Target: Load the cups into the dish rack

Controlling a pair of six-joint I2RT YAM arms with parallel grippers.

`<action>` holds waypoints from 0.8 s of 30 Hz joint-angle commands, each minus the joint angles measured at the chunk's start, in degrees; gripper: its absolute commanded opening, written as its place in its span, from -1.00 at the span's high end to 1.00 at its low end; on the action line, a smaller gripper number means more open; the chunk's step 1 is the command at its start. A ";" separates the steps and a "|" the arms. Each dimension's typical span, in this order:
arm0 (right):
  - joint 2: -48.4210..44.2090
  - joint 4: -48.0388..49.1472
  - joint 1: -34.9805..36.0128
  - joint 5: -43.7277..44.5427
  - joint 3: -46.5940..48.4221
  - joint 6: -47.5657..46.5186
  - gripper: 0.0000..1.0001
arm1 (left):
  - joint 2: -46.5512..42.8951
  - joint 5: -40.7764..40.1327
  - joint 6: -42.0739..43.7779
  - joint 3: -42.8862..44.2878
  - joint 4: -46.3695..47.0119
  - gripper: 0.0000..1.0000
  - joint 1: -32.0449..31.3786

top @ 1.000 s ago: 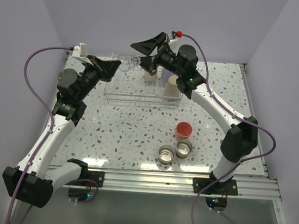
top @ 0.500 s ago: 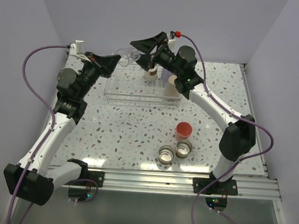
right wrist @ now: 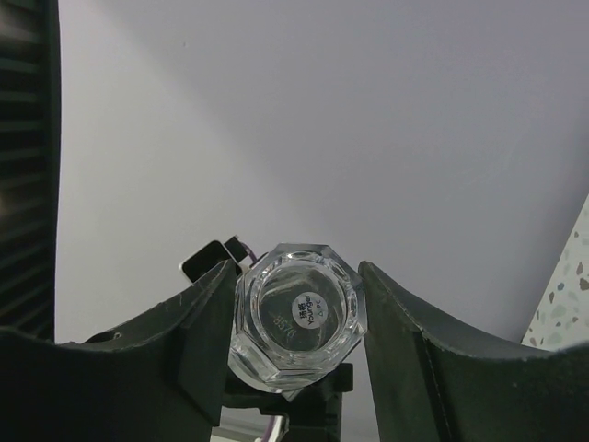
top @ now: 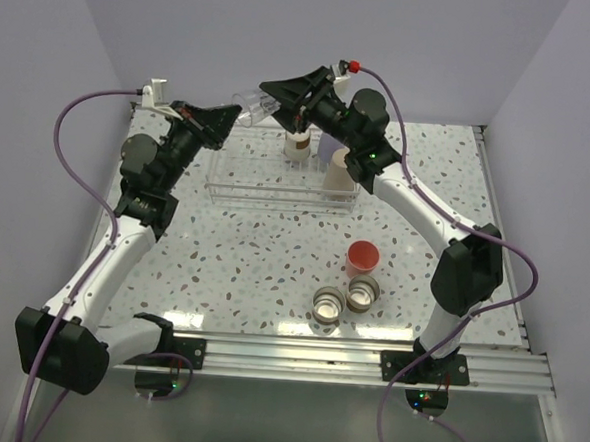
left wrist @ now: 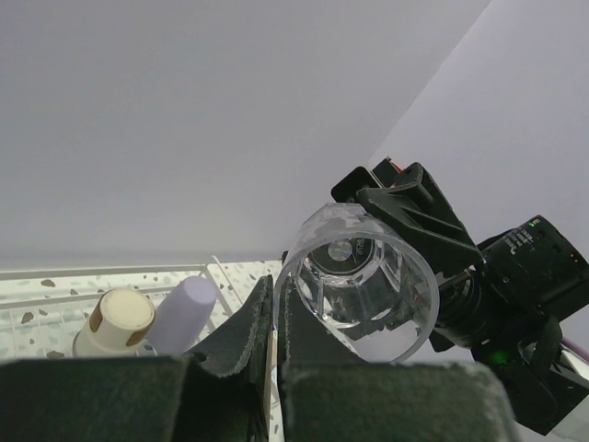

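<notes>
I see the left pincer (left wrist: pixel 276 299) pinching the clear cup's (left wrist: pixel 357 285) rim midair, with the right pincer (right wrist: pixel 294 272) closed against its base.

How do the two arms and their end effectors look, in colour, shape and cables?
The left arm and the right arm have white links with black joints. The left end effector and the right end effector are black, each with two wedge-shaped fingers. A purple cable runs along each arm; the right one meets a red cap.
</notes>
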 commanded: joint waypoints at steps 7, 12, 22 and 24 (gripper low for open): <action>-1.69 -0.20 0.94 -1.92 3.40 -3.78 0.98 | 2.64 -0.76 1.42 2.29 -11.74 0.19 -0.39; -0.72 -1.80 -0.12 -1.92 4.02 -5.37 1.00 | 0.10 -4.98 3.89 0.72 -19.40 -0.23 0.13; 2.35 -5.57 -2.84 -1.57 6.83 -9.41 1.00 | -3.95 -10.79 7.93 -1.93 -31.79 -0.96 1.36; 3.14 -6.63 -3.55 -1.40 7.80 -11.68 1.00 | -4.83 -12.54 8.20 -2.19 -34.43 -1.00 1.54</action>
